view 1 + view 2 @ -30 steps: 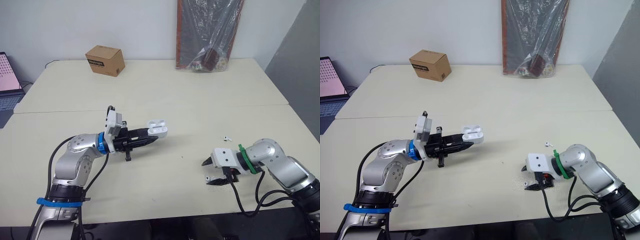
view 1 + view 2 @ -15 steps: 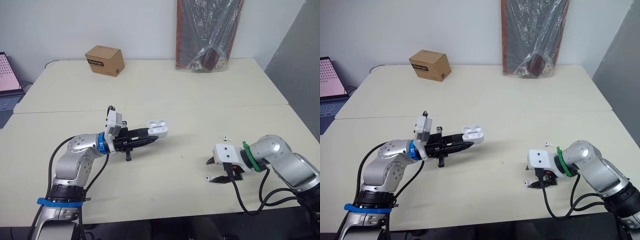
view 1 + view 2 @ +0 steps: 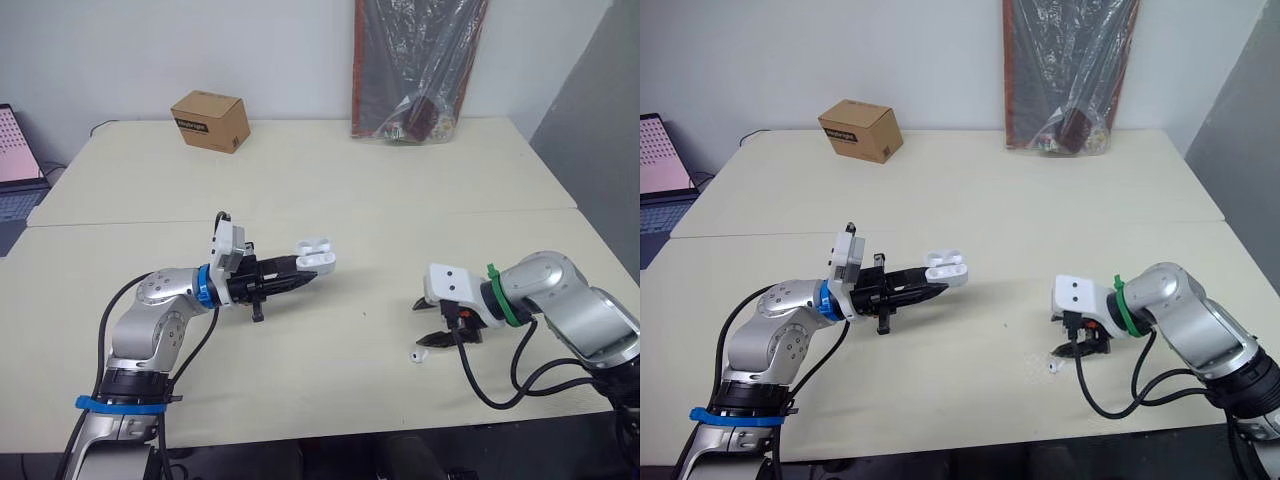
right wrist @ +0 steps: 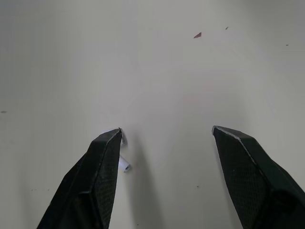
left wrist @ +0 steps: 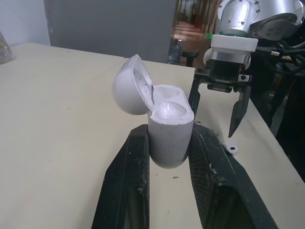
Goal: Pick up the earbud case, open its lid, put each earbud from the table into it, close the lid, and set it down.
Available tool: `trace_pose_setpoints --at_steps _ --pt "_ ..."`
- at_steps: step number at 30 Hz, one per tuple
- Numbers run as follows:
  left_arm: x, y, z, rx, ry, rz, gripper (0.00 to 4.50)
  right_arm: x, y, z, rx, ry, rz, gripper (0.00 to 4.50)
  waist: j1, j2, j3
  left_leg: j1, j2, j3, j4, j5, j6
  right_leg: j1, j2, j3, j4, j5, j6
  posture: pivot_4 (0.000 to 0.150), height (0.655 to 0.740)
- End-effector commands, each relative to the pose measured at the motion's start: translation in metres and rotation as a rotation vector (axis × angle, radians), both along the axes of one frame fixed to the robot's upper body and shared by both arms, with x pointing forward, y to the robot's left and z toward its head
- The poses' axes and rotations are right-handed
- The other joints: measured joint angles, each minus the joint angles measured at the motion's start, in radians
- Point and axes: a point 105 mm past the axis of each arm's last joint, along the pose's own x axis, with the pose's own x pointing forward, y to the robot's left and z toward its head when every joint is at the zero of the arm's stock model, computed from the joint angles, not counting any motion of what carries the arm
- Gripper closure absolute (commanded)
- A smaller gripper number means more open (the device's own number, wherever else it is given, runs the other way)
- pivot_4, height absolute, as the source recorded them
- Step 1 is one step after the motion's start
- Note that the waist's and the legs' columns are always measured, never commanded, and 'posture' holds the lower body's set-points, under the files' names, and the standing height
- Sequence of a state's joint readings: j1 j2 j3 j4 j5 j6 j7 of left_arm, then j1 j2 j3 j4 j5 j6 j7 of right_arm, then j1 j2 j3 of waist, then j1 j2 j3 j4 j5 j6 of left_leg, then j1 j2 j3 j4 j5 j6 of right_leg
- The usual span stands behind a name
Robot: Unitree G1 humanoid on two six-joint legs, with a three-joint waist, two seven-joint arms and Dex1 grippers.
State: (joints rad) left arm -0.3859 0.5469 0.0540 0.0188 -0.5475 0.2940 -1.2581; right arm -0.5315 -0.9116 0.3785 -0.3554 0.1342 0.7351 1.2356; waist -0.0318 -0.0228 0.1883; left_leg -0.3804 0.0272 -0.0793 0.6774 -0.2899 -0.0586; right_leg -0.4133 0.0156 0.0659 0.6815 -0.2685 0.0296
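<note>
Pale desk (image 3: pixel 400 200) spreads all round, and I take the earbud case (image 5: pixel 164 129) as my mark. My left hand (image 3: pixel 305 280) grasps it by the body, seemingly clear of the desk, with the lid tipped back and both wells bare. My right hand (image 3: pixel 428 322) hangs well to the right of the case, low over the desk, fingers spread and holding nothing. 1 earbud (image 4: pixel 123 163) lies on that same side, against 1 fingertip rather than between the 2. I judge I should shift across to centre it, lower, then pinch gently so it doesn't skitter away.
</note>
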Motion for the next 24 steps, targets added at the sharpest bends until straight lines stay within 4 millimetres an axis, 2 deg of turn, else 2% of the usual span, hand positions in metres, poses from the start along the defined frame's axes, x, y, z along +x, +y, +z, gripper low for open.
trace_pose_setpoints --at_steps 1,7,15,24 --pt "0.0 0.0 0.008 -0.008 -0.041 -0.007 3.72 0.007 0.002 0.009 -0.006 -0.058 -0.017 1.36 0.0 0.0 0.0 0.0 0.0 0.0 0.0 0.0 0.0 0.0 0.0 0.0 0.0 0.0 0.0 0.15 0.74" --pt "0.0 0.0 0.007 -0.004 -0.043 -0.01 3.72 0.01 0.003 0.008 -0.025 -0.083 -0.036 1.36 0.0 0.0 0.0 0.0 0.0 0.0 0.0 0.0 0.0 0.0 0.0 0.0 0.0 0.0 0.0 0.15 0.74" --pt "0.001 -0.001 0.006 0.001 -0.044 -0.013 3.72 -0.009 0.008 0.011 -0.161 -0.075 0.057 1.36 -0.001 0.001 0.0 0.0 0.0 0.0 0.0 0.0 0.0 0.0 0.0 0.0 0.0 0.0 0.0 0.15 0.74" --pt "0.0 -0.001 0.005 0.001 -0.044 -0.014 3.72 -0.028 0.014 0.008 -0.35 -0.03 0.046 1.36 0.0 0.001 0.001 -0.001 0.0 0.0 0.0 0.0 0.0 -0.001 0.0 0.0 -0.001 0.0 0.0 0.15 0.74"
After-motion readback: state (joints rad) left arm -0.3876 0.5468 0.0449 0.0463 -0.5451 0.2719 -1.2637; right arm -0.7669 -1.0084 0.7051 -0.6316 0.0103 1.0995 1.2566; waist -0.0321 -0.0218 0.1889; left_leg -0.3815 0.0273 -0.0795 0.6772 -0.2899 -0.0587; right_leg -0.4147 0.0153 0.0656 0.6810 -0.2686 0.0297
